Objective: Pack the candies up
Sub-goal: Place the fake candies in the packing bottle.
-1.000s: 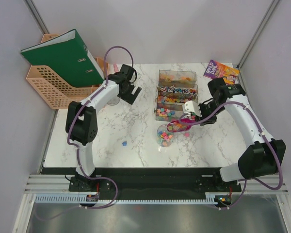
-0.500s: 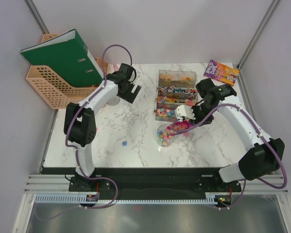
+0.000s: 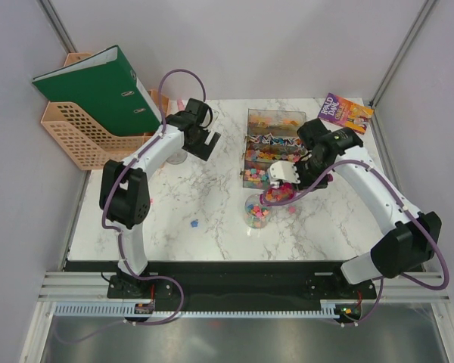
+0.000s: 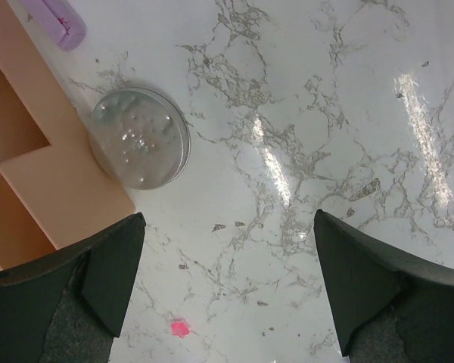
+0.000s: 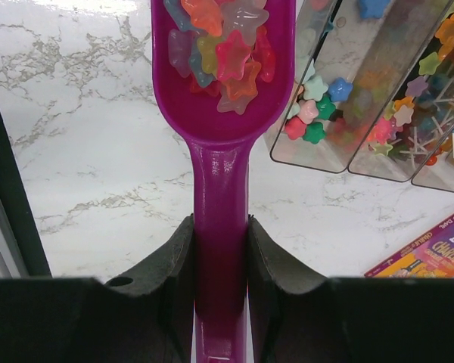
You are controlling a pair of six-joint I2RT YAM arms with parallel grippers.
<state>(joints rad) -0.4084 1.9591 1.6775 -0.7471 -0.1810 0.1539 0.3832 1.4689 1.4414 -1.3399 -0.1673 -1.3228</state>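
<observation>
Candies (image 5: 223,53), star-shaped and multicoloured, heaped in the bowl of the purple scoop (image 5: 212,125). Right gripper (image 5: 221,253) clamped on the scoop handle, one finger each side, bowl pointing away from the wrist. In the top view the scoop bowl hangs over the far right rim of the small clear round jar (image 3: 257,214). Jar stands on the marble surface (image 3: 174,197) and is partly filled with candies. Just beyond the jar is a row of clear rectangular trays (image 3: 276,121) with more candies inside; cannot tell if the nearest tray touches the jar. Stray blue candy (image 3: 193,223) on the surface, left of the jar and apart from it. Stray pink candy (image 3: 291,208) just right of the jar.

Left gripper (image 4: 227,280) has its fingers wide apart, nothing between them, above the far left of the surface beside the peach file rack (image 4: 30,174). Clear round lid or dish (image 4: 140,138) lies below it, touching the rack's base. Pink star candy (image 4: 180,327) lies alone on the surface, nearer the left-hand finger in that view. Green binder (image 3: 98,87) sits in the rack. Paperback book (image 3: 346,111) lies at the far right corner.
</observation>
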